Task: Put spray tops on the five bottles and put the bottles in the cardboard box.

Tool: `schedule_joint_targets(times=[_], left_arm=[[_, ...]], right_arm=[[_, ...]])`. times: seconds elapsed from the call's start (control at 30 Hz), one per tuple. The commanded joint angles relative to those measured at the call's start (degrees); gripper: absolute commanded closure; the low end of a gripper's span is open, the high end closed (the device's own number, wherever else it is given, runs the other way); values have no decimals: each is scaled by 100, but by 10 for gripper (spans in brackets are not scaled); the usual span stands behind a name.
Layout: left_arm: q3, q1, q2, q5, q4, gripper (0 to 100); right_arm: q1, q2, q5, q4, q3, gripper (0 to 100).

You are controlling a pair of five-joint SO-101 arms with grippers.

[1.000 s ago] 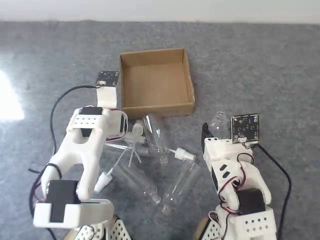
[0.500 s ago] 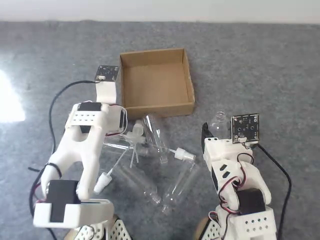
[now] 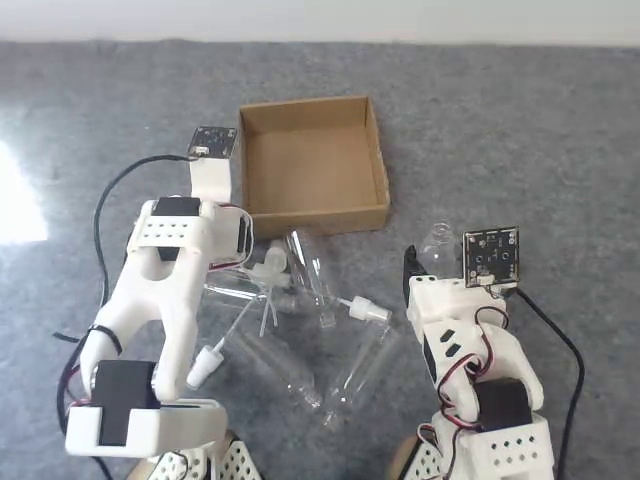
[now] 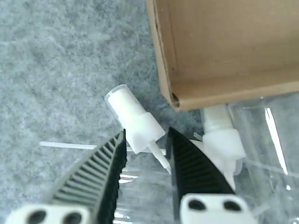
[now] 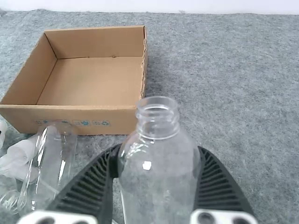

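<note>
Over a white spray top [image 4: 135, 121], the left gripper [image 4: 145, 135] is part open, both ribbed jaws apart and not gripping it, just beside the near corner of the cardboard box [image 3: 314, 217], which sits empty at the upper middle of the high view. The right gripper [image 5: 159, 154] is clamped around the body of a clear bottle [image 5: 157, 140], held upright with its open neck showing, at the right of the high view and well apart from the left gripper. Other clear bottles [image 3: 275, 365] lie on their sides in a loose heap at the centre of the grey table [image 3: 520, 130], with another spray head [image 3: 368, 311] among them. The bottle looks light, thin-walled and smooth, so it probably flexes and may slip or turn if squeezed unevenly; a grip on the widest part of the body, leaving the neck free, seems soundest. The spray top is small, stiff and light, with a thin dip tube that bends easily, so the collar is the best place to hold it.
</note>
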Motion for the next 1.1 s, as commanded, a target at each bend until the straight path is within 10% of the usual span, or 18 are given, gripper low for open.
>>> schedule_joint_targets(times=[0.0,1.07], left_arm=[[-259,-18,-18,70,44,803],[-382,-299,800,167,-246,874]], right_arm=[[-40,-101,-9,-127,-62,890],[-40,-101,0,-497,220,890]])
